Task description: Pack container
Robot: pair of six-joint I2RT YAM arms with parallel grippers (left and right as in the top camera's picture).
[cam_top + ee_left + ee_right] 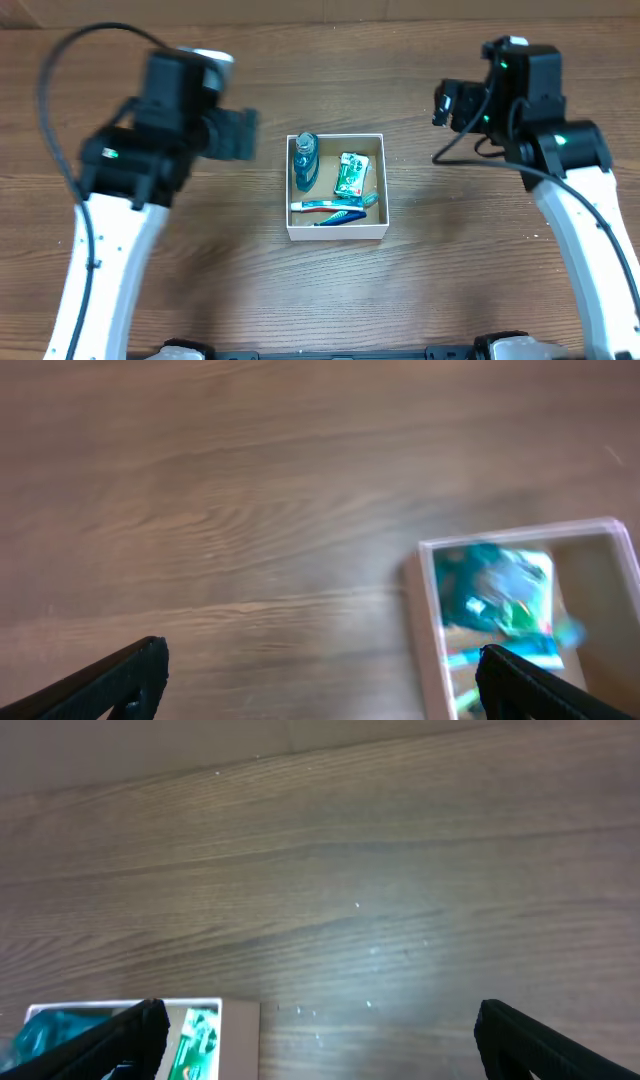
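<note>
The container (336, 232), a small square white-walled box with a tan inside, sits in the middle of the table. It holds a blue-green bottle (305, 158), a green packet (350, 173) and a blue toothbrush (335, 207). My left gripper (243, 134) hovers just left of the box, open and empty. In the left wrist view its fingers (320, 685) span bare wood and the box's wall (428, 630), blurred. My right gripper (447, 103) is open and empty to the right of the box. In the right wrist view (318, 1035) the box corner (240, 1020) shows at lower left.
The table (450, 280) is brown wood all round the box. A paler strip (300, 10) runs along the far edge. Both white arms reach in from the near side, the left one (100, 270) and the right one (600, 260).
</note>
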